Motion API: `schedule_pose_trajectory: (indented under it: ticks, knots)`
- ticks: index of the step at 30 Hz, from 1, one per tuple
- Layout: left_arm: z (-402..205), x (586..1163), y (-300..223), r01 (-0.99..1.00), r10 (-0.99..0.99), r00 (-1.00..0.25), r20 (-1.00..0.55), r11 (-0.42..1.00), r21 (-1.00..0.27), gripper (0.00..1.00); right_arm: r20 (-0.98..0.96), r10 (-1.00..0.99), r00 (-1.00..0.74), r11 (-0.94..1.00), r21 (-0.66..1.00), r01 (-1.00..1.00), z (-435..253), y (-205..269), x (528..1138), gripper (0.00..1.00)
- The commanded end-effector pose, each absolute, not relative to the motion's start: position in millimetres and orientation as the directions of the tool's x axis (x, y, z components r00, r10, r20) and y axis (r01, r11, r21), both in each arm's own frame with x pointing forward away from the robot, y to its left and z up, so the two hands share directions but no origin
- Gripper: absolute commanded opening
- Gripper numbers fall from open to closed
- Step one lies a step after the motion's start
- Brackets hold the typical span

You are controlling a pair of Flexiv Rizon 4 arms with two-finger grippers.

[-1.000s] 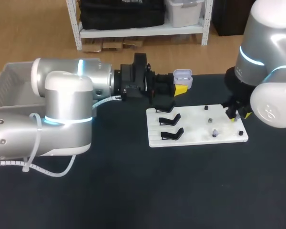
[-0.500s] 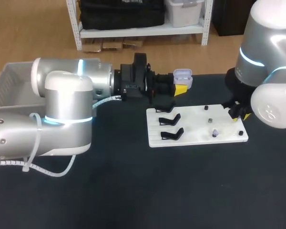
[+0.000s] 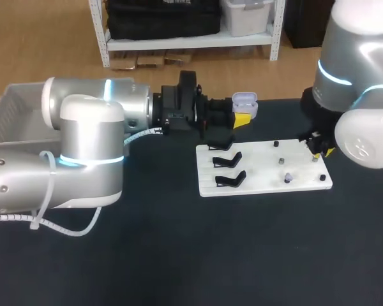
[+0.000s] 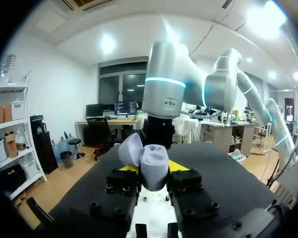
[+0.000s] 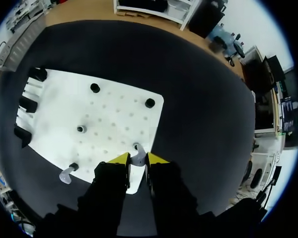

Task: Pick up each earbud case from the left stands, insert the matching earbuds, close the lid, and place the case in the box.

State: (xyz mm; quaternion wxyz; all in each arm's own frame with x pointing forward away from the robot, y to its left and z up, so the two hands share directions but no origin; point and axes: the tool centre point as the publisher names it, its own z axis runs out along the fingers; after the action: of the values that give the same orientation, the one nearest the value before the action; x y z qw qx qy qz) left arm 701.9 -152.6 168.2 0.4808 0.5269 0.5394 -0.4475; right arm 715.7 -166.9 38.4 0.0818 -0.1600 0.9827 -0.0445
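Observation:
A lavender earbud case with its lid open hangs above the table's far edge, behind the white board. My left gripper is shut on it. In the left wrist view the case sits between the yellow tips, lid tilted back. At the board's right edge, my right gripper points down. In the right wrist view a pale earbud is pinched between the tips of the right gripper. A second earbud rests on a peg near the board's front edge.
Three black case stands line the board's left side and look bare. Small black pegs dot the board's right half. A grey box stands at the far left, behind my left arm.
My right gripper's fingers have drawn in around the earbud at the board's right edge, and it has risen slightly. The left arm and the case have not moved.

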Motion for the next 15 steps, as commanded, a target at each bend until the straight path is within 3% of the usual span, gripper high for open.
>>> schedule_pose_trajectory:
  ticks: [1,15]
  knots:
    - [166,701,-152,0.998,0.129,0.023,-0.991,0.048,0.029,0.0,-0.157,-0.31,-0.938,0.948,-0.125,-0.292,66,-157,703,0.0]
    - [166,701,-152,0.998,0.129,0.023,-0.991,0.048,0.029,0.0,-0.076,-0.287,-0.955,0.947,-0.176,-0.27,120,-95,674,0.0]
